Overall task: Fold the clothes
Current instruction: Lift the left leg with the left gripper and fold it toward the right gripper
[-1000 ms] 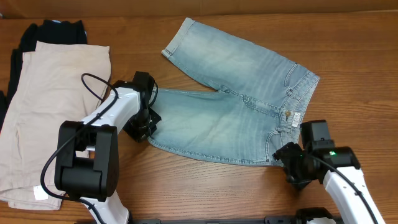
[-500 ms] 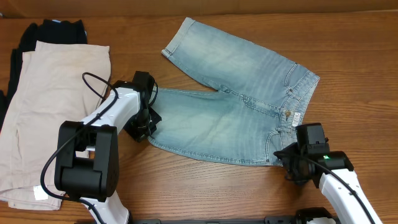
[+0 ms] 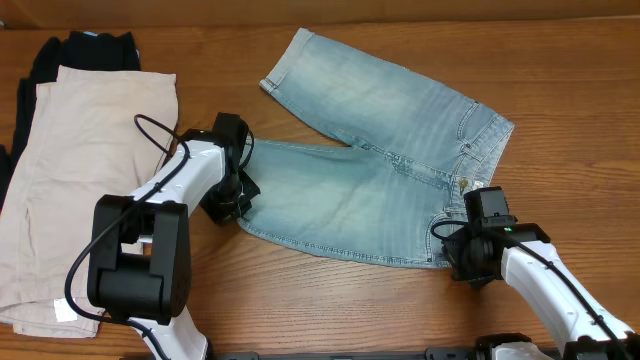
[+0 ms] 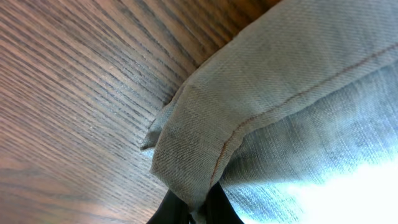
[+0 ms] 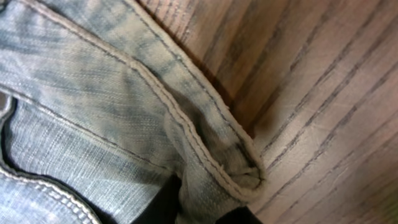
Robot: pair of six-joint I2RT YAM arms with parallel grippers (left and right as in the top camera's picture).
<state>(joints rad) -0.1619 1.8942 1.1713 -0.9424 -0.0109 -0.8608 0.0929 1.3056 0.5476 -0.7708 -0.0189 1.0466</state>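
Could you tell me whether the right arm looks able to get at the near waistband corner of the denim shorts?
Very likely yes: the right gripper sits at that corner of the denim shorts, the waistband fabric apparently pinched in it, and nothing lies in the way.

Overhead is evenly lit and sharp, just soft shadows. Left wrist view blows out on the shorts (image 4: pixel 354 193) at lower right. Right wrist looks dimmer.

Faded light-blue denim shorts (image 3: pixel 385 160) lie spread flat on the wooden table, legs splayed leftward, waistband and metal button at right.
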